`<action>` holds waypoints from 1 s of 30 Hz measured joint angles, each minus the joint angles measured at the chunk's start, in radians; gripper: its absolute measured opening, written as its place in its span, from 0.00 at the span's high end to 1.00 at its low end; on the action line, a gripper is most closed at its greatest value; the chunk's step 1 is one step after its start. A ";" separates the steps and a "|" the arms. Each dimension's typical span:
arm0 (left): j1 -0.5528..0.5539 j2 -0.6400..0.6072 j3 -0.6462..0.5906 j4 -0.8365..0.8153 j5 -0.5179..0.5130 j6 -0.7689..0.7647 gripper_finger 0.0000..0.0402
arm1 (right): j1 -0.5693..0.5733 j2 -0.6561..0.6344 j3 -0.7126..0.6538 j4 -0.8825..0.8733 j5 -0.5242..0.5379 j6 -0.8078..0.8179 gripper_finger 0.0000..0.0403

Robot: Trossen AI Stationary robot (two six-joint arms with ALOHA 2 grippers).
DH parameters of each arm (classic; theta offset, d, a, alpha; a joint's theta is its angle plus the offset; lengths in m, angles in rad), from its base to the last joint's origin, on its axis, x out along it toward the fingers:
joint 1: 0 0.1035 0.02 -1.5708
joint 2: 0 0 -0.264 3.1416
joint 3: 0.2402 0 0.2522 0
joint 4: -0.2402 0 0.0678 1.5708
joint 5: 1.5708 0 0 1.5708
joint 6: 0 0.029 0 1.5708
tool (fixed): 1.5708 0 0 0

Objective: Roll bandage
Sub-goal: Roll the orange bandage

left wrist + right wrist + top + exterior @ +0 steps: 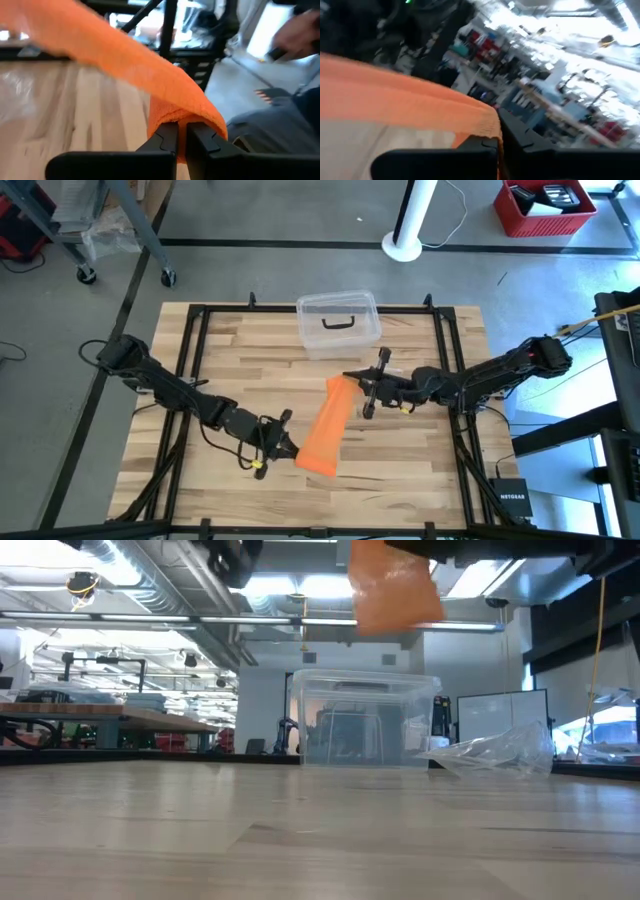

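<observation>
From above, the orange bandage hangs stretched over the counter, long axis slanting from the left gripper, clamped on its near end, to the right gripper, pinching its far end. The low view shows it lifted clear. Wrist views confirm both grips. Rolling seems not yet begun; next, one end must turn inward.

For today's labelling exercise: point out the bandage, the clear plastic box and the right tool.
bandage (328, 428), high view, middle of the orange strip.
clear plastic box (338, 323), high view, its lid.
right tool (353, 383), high view, between its fingertips, at the bandage's far end.
</observation>
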 joint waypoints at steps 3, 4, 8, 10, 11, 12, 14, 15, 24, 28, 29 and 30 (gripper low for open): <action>0.003 -0.063 0.000 0.035 -0.007 0.058 0.99 | 0.002 0.016 0.001 -0.043 -0.039 0.077 0.99; 0.003 -0.090 0.000 0.043 -0.022 0.087 0.99 | 0.002 0.025 0.000 -0.055 -0.052 0.108 0.99; 0.004 -0.183 0.000 0.068 -0.141 0.202 0.99 | 0.001 0.073 -0.010 -0.053 -0.108 0.226 1.00; 0.013 -0.215 0.000 0.095 -0.184 0.261 0.99 | 0.001 0.105 -0.014 -0.053 -0.147 0.285 1.00; 0.018 -0.228 0.000 0.098 -0.199 0.285 0.99 | 0.001 0.123 -0.014 -0.046 -0.162 0.311 0.99; 0.025 -0.236 0.000 0.102 -0.209 0.298 0.99 | 0.001 0.141 -0.014 -0.033 -0.173 0.338 0.99; 0.043 -0.246 0.000 0.104 -0.221 0.317 0.99 | 0.001 0.176 -0.014 -0.005 -0.186 0.388 0.99; 0.053 -0.248 0.000 0.104 -0.227 0.321 0.99 | 0.001 0.195 -0.014 0.010 -0.190 0.411 0.99; 0.126 -0.247 0.000 0.102 -0.254 0.339 0.99 | 0.001 0.292 0.012 0.035 -0.221 0.638 0.97; 0.135 -0.247 0.000 0.102 -0.254 0.339 0.99 | 0.001 0.294 0.044 -0.011 -0.228 0.665 0.86; 0.135 -0.247 0.000 0.101 -0.254 0.339 0.99 | 0.001 0.294 0.050 -0.015 -0.227 0.665 0.82; 0.134 -0.247 0.000 0.101 -0.254 0.339 0.99 | 0.001 0.294 0.056 -0.018 -0.227 0.665 0.79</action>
